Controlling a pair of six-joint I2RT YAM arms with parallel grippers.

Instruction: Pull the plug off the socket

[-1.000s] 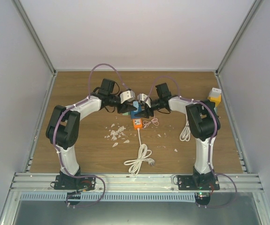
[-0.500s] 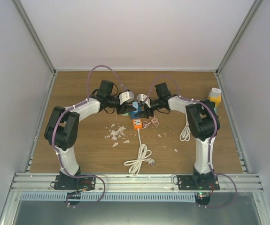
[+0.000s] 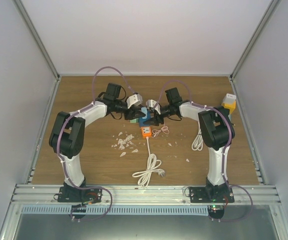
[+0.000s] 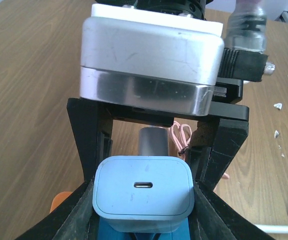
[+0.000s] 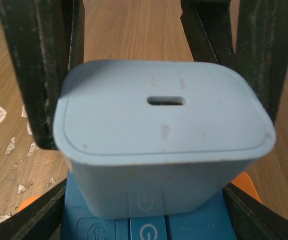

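Left jaws closed on the plug (image 4: 142, 197): in the left wrist view we see black fingers (image 4: 76, 212) rising from the bottom corners and pressing its two flanks. Right jaws sit lower and wider. In the right wrist view their fingers (image 5: 31, 217) bear on both sides of the blue socket (image 5: 149, 227) under the plug, so we read that as a grip.

The plug is a pale blue block with rounded corners and one small slot in its upper face. It is still seated on the blue socket, with no gap showing between them. We note a power symbol on the socket's near face.

From the top external view, both arms reach inward and meet at centre frame, slightly above the middle of the table (image 3: 83, 165), with plug and socket between them.

Just below that meeting point lies an orange block (image 3: 146, 132), and a white cord (image 3: 149, 167) runs down from it into a loose coil. A thin pink cable (image 3: 160, 131) lies just right of the orange block. White flakes (image 3: 125, 141) are scattered left of the orange block. A second white cord (image 3: 198, 141) lies by the right arm. A yellow and white object (image 3: 228, 104) stands at the table's right edge.
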